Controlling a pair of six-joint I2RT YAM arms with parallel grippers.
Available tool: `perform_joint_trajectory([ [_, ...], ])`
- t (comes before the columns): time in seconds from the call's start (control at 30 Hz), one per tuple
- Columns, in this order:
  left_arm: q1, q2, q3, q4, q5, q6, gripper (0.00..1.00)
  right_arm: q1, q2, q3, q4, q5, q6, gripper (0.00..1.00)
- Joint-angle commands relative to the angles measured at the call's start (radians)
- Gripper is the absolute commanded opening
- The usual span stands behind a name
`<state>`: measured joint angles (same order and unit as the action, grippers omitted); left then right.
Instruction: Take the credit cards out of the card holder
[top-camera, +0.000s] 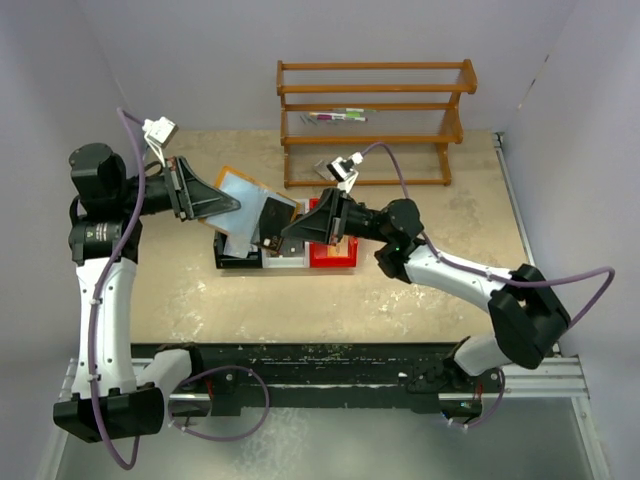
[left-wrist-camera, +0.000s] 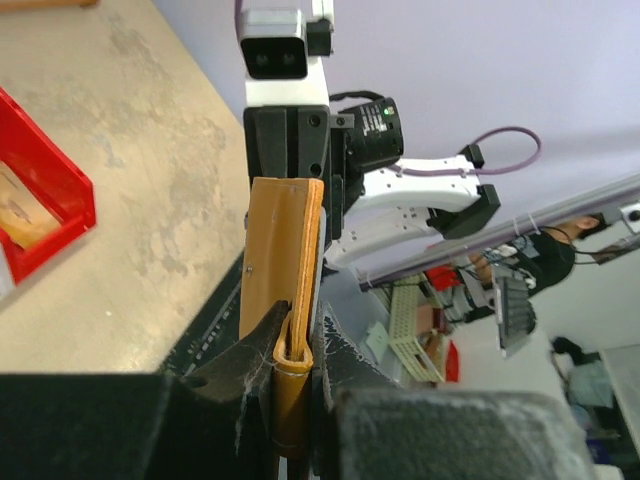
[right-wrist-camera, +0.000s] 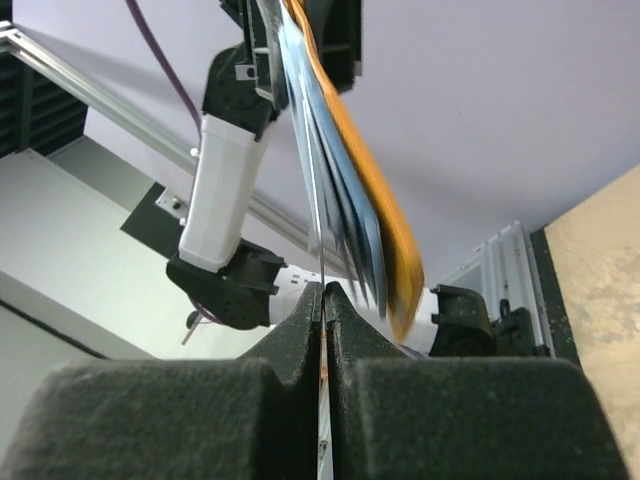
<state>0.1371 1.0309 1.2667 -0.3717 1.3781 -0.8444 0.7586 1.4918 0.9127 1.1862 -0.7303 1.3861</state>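
within left gripper (left-wrist-camera: 293, 365), tan card holder (left-wrist-camera: 283, 240)

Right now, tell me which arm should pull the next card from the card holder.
Right. The right end effector is shut on a card sticking out of the card holder, so it likely only needs to draw back. The left end effector clamps the holder's folded edge, bracing it.

No writing, label, brand or number can be read in any view.
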Motion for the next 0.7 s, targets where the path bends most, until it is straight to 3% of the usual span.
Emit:
perform_joint_trajectory([
  [0.0,0.006,0.012,0.128,-0.199,-0.087,0.242,0.00,-0.052,-0.082,-0.047,0.014,-0.048,-0.008,0.00],
  [0.2,0.006,0.019,0.138,-0.239,-0.123,0.287,0.00,-0.073,-0.132,-0.058,-0.114,-0.066,-0.087,0.00],
  [0.33,0.007,0.022,0.150,-0.231,-0.112,0.283,0.00,-0.104,-0.179,-0.057,-0.297,-0.055,-0.190,0.00],
  [0.53,0.007,0.034,0.183,-0.214,-0.093,0.270,0.00,-0.138,-0.179,0.051,-0.818,0.042,-0.506,0.00],
  [0.67,0.007,0.037,0.228,-0.222,-0.115,0.285,0.00,-0.138,-0.066,0.144,-0.999,0.109,-0.649,0.00],
])
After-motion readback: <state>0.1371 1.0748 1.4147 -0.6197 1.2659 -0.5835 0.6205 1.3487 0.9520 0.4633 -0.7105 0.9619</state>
